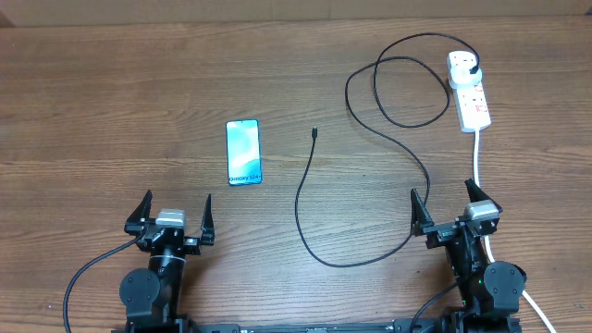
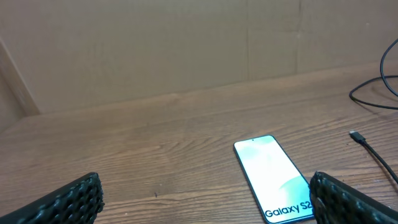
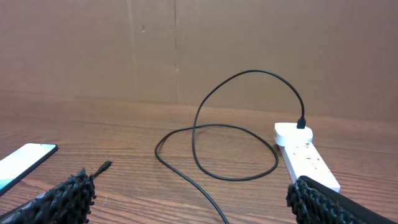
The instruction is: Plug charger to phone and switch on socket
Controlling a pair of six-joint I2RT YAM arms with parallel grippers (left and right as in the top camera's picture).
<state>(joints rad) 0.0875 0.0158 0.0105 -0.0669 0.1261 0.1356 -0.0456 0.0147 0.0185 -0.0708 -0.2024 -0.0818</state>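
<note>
The phone [image 1: 244,153] lies flat on the wooden table left of centre, its screen lit with "Galaxy S24+". It also shows in the left wrist view [image 2: 273,177] and at the left edge of the right wrist view [image 3: 22,163]. The charger cable [image 1: 310,199] runs from its connector tip [image 1: 315,132] in loops to a black plug [image 1: 474,70] in the white socket strip [image 1: 468,91]. The socket strip also shows in the right wrist view [image 3: 305,155]. My left gripper [image 1: 171,220] is open and empty, near the front edge. My right gripper [image 1: 456,211] is open and empty, in front of the strip.
The strip's white lead [image 1: 478,162] runs down the right side past my right arm. A cardboard wall [image 3: 186,43] stands behind the table. The cable tip [image 2: 356,135] lies loose on the table to the right of the phone.
</note>
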